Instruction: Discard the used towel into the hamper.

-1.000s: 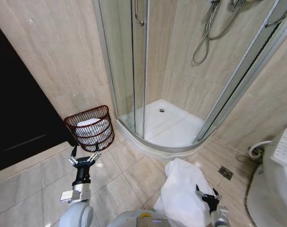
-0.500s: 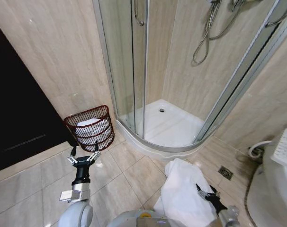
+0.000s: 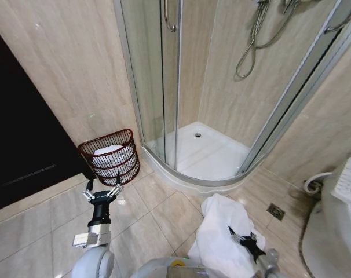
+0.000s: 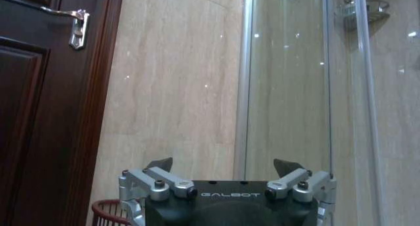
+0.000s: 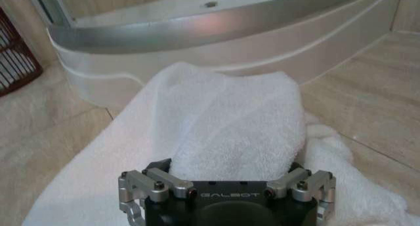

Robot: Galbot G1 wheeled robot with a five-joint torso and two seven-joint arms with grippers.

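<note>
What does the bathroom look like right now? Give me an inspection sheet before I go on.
Surface: beige tiled floor, no spill seen.
Job's things: white towel lies crumpled on the floor beside the shower tray; the hamper stands against the wall by the dark door and already holds something white.
Clutter: nothing seen.
Grippers: left gripper open and empty, held above the floor just short of the hamper; right gripper open, fingers straddling a fold of the towel, not yet shut.
Cables: shower hose hanging inside the cubicle; a white hose by the toilet.
Surroundings: glass shower enclosure, floor drain.
</note>
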